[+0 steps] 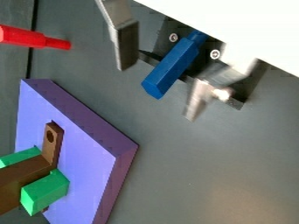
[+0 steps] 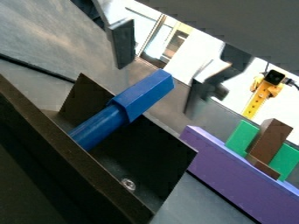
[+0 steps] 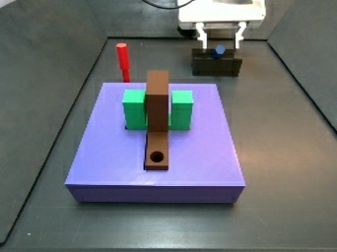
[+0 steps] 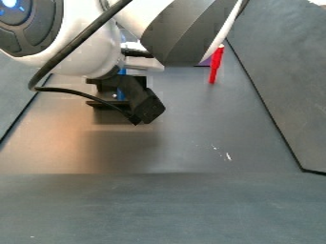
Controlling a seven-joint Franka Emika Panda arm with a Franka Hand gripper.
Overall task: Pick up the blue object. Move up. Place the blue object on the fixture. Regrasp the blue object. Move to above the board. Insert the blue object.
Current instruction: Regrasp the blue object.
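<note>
One end effector (image 3: 222, 41) over fixture (image 3: 218, 66).

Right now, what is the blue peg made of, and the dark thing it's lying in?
The blue peg looks like plastic: even colour, smooth matte faces, crisp edges. The fixture holding it looks like dark metal or hard plastic; its thin flat walls and a small screw suggest metal, but that's unsure. The end effector hangs open just above the peg, its silver fingers looking like bare metal.
</note>
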